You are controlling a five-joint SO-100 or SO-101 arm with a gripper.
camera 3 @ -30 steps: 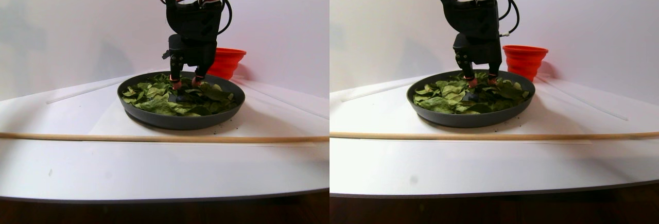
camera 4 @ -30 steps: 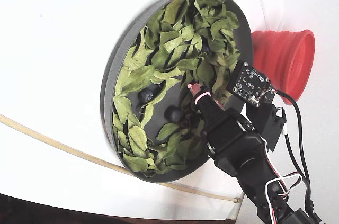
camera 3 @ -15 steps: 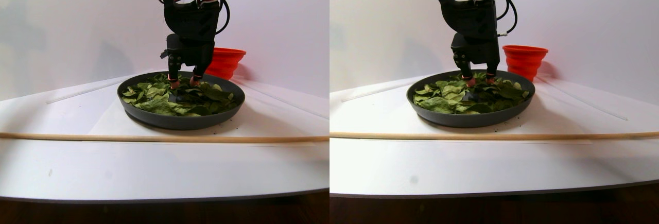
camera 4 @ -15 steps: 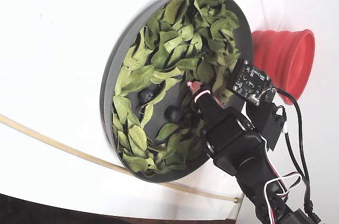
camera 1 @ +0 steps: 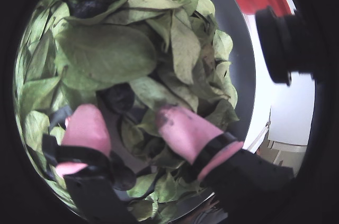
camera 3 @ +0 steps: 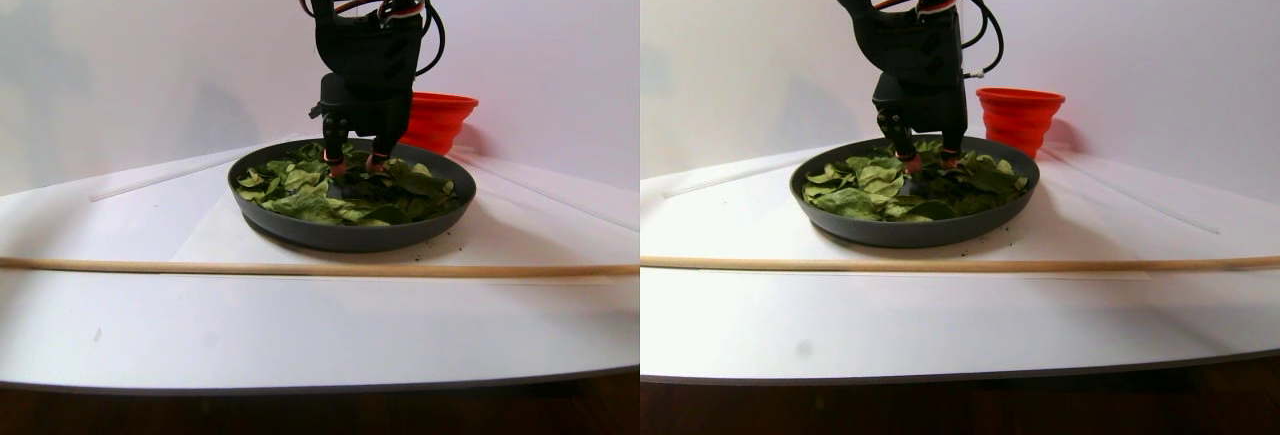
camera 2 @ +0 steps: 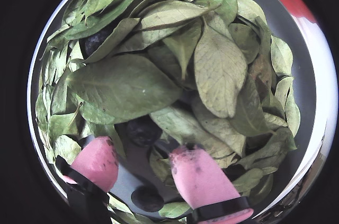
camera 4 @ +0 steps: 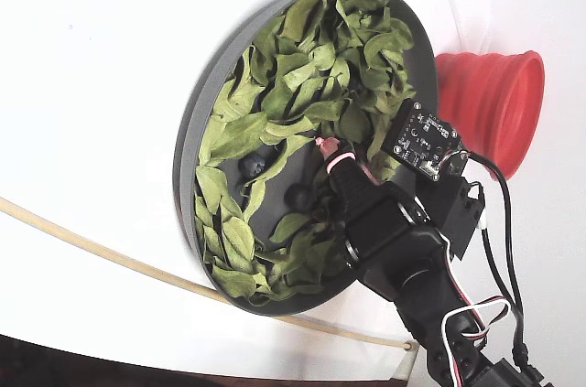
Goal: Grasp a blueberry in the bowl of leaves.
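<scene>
The dark-grey bowl (camera 3: 350, 235) holds many green leaves (camera 2: 127, 83). My gripper (camera 2: 143, 149) with pink fingertips (camera 2: 98, 160) is open and low inside the bowl. One blueberry (camera 2: 143, 130) lies on bare bowl floor just ahead of the tips, a second blueberry (camera 2: 147, 197) lies between the fingers nearer the wrist, and nothing is held. A third berry (camera 2: 95, 41) is half hidden under leaves farther off. In a wrist view the gripper (camera 1: 127, 113) shows the near berry (camera 1: 117, 97) ahead. In the fixed view the gripper (camera 4: 331, 154) is beside two berries (camera 4: 252, 166).
A red ribbed cup (camera 3: 440, 120) stands just behind the bowl, also in the fixed view (camera 4: 490, 103). A thin wooden stick (camera 3: 300, 269) lies across the white table in front of the bowl. The bowl's bare rim (camera 1: 238, 49) is at the right of the fingers.
</scene>
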